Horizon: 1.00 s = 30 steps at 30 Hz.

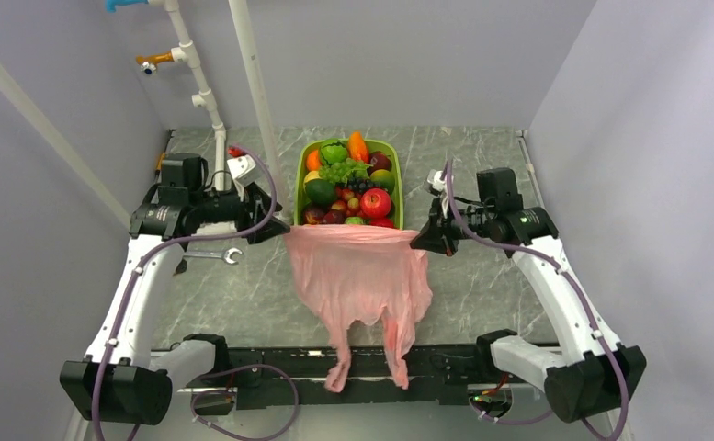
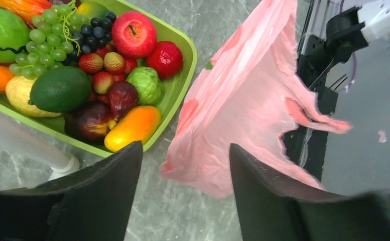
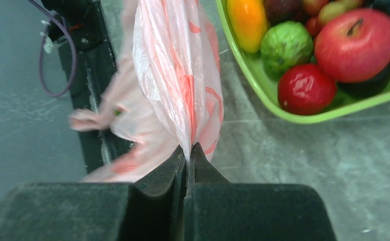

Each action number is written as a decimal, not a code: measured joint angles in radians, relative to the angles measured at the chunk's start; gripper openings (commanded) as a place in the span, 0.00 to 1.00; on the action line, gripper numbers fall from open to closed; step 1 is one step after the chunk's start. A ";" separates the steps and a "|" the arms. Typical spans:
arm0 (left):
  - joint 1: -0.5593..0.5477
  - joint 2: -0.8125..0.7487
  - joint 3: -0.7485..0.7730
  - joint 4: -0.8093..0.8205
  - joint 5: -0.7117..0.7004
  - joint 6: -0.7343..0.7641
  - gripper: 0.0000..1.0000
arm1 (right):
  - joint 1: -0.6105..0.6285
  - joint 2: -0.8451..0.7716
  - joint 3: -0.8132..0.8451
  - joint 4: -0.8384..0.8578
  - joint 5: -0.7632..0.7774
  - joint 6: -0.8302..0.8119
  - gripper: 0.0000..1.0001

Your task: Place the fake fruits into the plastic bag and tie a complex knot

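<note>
The fake fruits (image 1: 348,184) (image 2: 82,65) (image 3: 333,45) are heaped in a lime-green tray (image 1: 397,184). In front of the tray, the pink plastic bag (image 1: 362,276) (image 2: 248,100) (image 3: 172,75) is stretched sideways, and its two handle loops (image 1: 339,372) hang loose over the table's near edge. No knot is in view. My right gripper (image 1: 417,241) (image 3: 188,148) is shut on the bag's right upper edge. My left gripper (image 1: 275,230) (image 2: 185,145) is open at the bag's left corner; the corner lies just beyond its fingertips, with nothing pinched.
A silver wrench (image 1: 215,254) lies on the marble table under the left arm. A white pipe (image 1: 215,110) (image 2: 27,145) stands at the back left, next to the tray's left side. Grey walls close in both sides. The black base rail (image 1: 362,367) runs along the near edge.
</note>
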 measured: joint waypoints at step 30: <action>-0.439 -0.214 -0.533 0.505 -0.365 -0.352 0.99 | -0.424 -0.027 0.037 -0.242 -0.118 -0.086 0.00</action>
